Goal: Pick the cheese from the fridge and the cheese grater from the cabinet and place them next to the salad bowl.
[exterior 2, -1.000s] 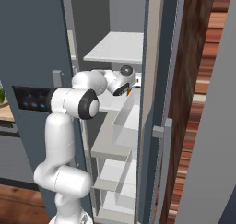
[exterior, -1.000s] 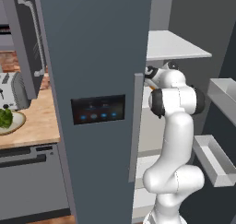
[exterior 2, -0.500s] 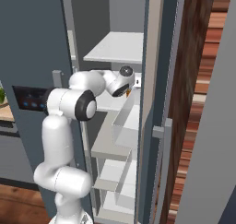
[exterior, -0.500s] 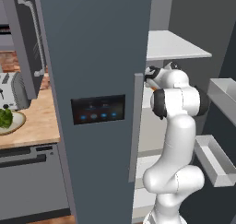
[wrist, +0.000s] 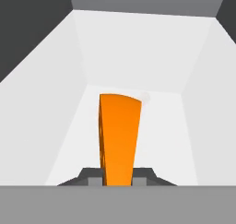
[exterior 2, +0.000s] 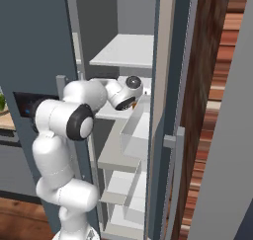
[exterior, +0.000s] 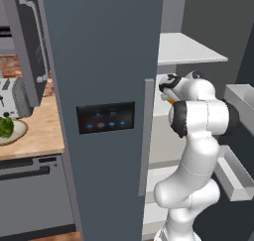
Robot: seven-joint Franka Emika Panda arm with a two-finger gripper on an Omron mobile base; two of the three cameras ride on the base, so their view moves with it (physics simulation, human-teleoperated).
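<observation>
The orange-yellow cheese (wrist: 119, 138) stands as a tall wedge between my two dark fingertips (wrist: 94, 178), inside the white fridge compartment. My gripper (wrist: 118, 180) is shut on the cheese, its pads pressed against both sides. In the base views the hand (exterior: 168, 85) (exterior 2: 131, 88) reaches into the open fridge (exterior 2: 123, 51) at the middle shelf, with a sliver of orange cheese (exterior 2: 129, 105) under it. The salad bowl (exterior: 19, 132) with green lettuce sits on the wooden counter at far left. The cheese grater and the cabinet are out of view.
The closed fridge door with the dark control panel (exterior: 106, 118) and grey handle (exterior: 145, 136) stands left of the arm. Door bins (exterior: 237, 175) hang on the open door to the right. A toaster (exterior: 11, 97) stands behind the bowl. White shelves (exterior 2: 116, 152) lie below the hand.
The hand has begun to draw back at the middle shelf with the cheese; the whole arm has shifted with it.
</observation>
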